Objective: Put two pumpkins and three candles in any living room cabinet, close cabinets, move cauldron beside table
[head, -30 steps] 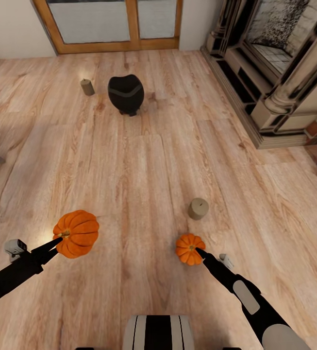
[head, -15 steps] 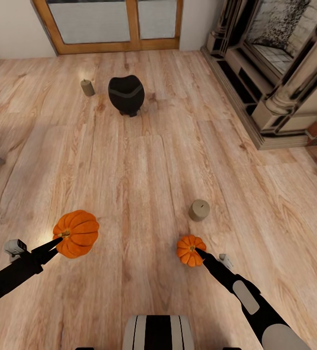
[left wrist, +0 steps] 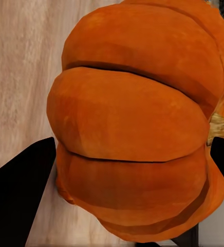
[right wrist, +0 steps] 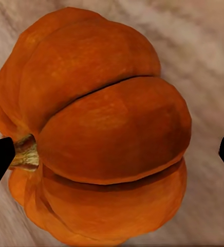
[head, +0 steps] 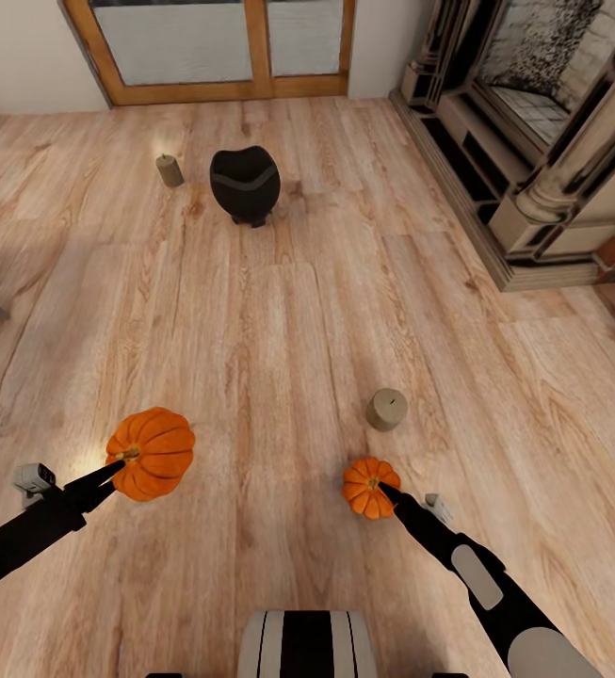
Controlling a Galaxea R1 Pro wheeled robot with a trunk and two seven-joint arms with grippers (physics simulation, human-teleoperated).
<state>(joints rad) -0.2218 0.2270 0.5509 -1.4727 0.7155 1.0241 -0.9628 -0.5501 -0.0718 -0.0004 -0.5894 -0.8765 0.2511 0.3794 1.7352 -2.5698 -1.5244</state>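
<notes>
Head view: the left gripper's open fingers are on either side of the larger-looking pumpkin (head: 153, 453), and the right gripper's open fingers are on either side of the other pumpkin (head: 370, 486) (each stem sits by a dark fingertip in the wrist views). A candle (head: 385, 409) stands near the right pumpkin. Farther off, the black cauldron (head: 244, 183) stands beside another candle (head: 169, 169) on the plank floor (head: 279, 320).

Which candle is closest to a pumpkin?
The candle just beyond the right gripper's pumpkin. The other candle stands far off beside the cauldron.
</notes>
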